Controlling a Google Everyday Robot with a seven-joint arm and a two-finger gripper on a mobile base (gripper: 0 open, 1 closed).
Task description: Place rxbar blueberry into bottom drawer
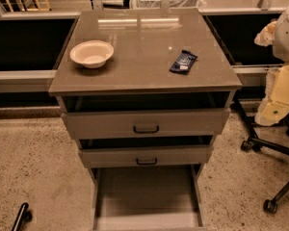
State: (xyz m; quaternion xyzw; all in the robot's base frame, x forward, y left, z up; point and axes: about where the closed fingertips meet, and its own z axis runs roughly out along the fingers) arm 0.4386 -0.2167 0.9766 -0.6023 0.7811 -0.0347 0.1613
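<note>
Flooring (33, 167) of speckled beige fills the nearest ground, with a black caster (269, 206) on a chair leg at the right. Between them the bottom drawer (147, 191) stands fully open, its plain flat floor bare. Above it the middle drawer (147, 156) and the top drawer (144, 123), each with a dark handle, sit slightly ajar. On the glossy grey-brown cabinet top (144, 37), the rxbar blueberry (183, 62) lies flat toward the right side, angled. It is well apart from the cream bowl (92, 53), which sits upright near the left edge. The gripper (278, 97), cream and white, hangs at the right edge of the view, beside the cabinet and well clear of the bar. It is spread fully open. A metal railing (135, 13) runs behind the cabinet.
</note>
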